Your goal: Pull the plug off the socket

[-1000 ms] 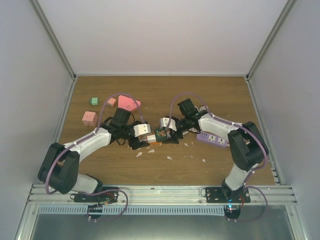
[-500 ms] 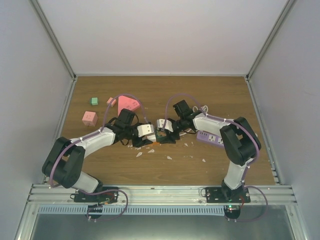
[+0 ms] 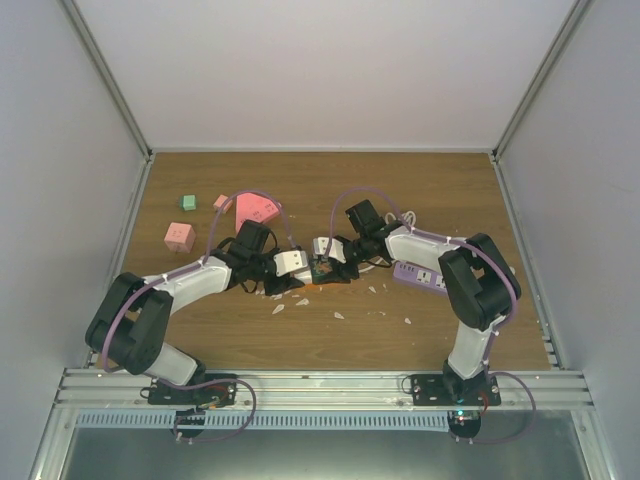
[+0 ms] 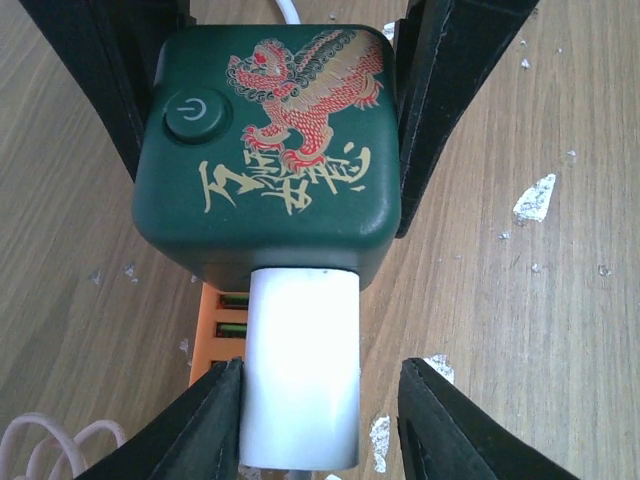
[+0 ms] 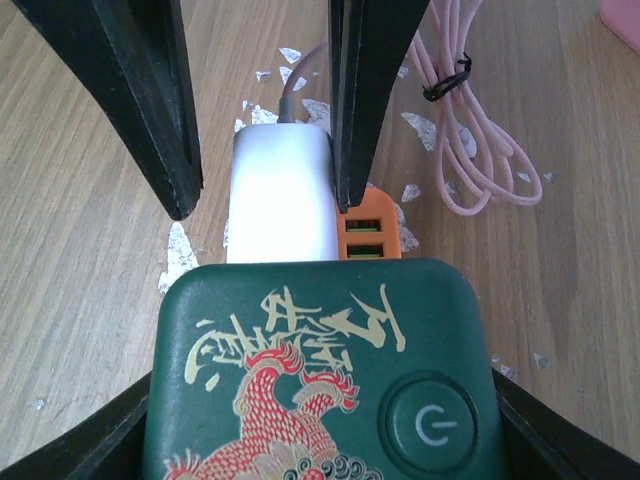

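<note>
The socket [image 4: 268,150] is a dark green cube with a red dragon print and an orange USB face [image 4: 222,325]; from above it shows between the two wrists [image 3: 322,268]. A white plug [image 4: 300,370] sticks out of its side. My left gripper [image 4: 320,375] straddles the plug: one finger [image 4: 215,420] touches it, the other [image 4: 445,420] stands a gap away. My right gripper [image 5: 325,400] is shut on the socket [image 5: 320,370], a finger [image 4: 430,100] pressed to each side. In the right wrist view the plug [image 5: 278,195] sits between the left arm's fingers [image 5: 350,100].
A purple power strip [image 3: 425,275] lies right of the right gripper. A coiled pink cord [image 5: 470,150] lies beyond the socket. Pink blocks [image 3: 178,236], a pink wedge [image 3: 255,207] and a green block [image 3: 187,202] sit at the back left. White flakes [image 3: 338,314] dot the wooden table.
Both arms have drawn in toward the socket. The jaws of both grippers have narrowed, the left around the plug and the right onto the green cube.
</note>
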You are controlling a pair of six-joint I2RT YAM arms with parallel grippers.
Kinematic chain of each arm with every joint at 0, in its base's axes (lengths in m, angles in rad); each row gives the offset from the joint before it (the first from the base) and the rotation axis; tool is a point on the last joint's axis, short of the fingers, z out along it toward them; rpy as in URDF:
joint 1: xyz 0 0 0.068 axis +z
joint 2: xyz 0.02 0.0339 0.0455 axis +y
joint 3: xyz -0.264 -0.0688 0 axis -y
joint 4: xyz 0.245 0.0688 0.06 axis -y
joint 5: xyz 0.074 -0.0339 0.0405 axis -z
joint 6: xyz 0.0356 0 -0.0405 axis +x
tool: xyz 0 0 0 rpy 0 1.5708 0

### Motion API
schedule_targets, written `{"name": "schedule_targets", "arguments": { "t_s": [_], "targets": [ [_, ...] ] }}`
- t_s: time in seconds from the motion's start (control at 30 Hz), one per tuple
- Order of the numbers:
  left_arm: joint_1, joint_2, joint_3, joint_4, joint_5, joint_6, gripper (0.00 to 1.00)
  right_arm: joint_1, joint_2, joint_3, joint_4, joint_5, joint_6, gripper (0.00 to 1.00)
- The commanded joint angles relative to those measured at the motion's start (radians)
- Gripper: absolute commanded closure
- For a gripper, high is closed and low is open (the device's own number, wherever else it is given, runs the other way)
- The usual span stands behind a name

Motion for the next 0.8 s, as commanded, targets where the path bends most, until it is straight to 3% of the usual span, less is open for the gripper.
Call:
{"name": "schedule_targets", "arguments": {
  "t_s": [0.0,0.4,0.77],
  "targets": [
    [-0.008,0.013,-0.02,0.049,0.006,-0.004,0.58,0.011,0.012,-0.013,0.007,-0.001,0.005,0.41],
    [-0.002,-0.01,-0.023,0.029,-0.011,0.001,0.73,0.01,0.018,-0.023,0.013,0.026,0.004,0.58],
    [0.01,-0.047,-0.034,-0.02,-0.065,0.021,0.8,0.007,0.03,-0.012,-0.002,0.062,0.016,0.77]
  ]
}}
